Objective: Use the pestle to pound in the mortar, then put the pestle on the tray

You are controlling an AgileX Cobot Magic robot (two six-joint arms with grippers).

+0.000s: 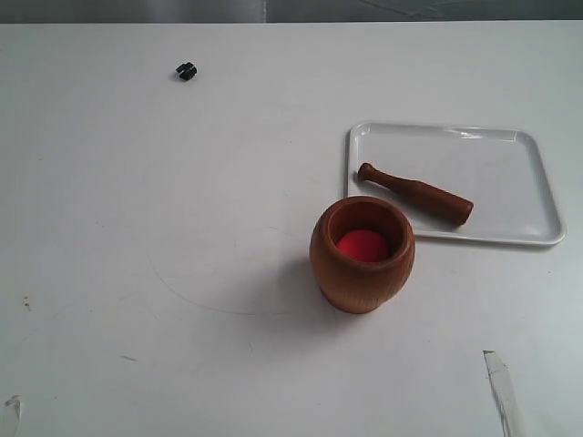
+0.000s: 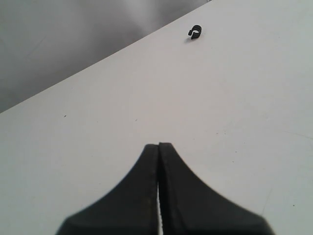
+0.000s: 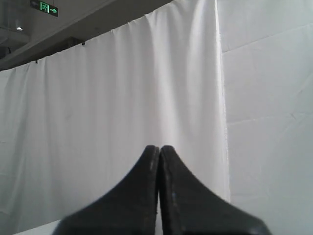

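The pestle (image 1: 414,192) is lying on the tray (image 1: 510,159), just behind the mortar (image 1: 361,273). Holding nothing in the left hand (image 2: 159,145) or the right hand (image 3: 159,147), both pinched together, away from the mortar. Maybe just starting: next, opening one hand and grabbing the pestle.

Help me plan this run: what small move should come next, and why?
Probably open the right gripper and swing it toward the pestle: it lies unheld on the tray near the mortar, and that gripper is shut, facing a curtain.
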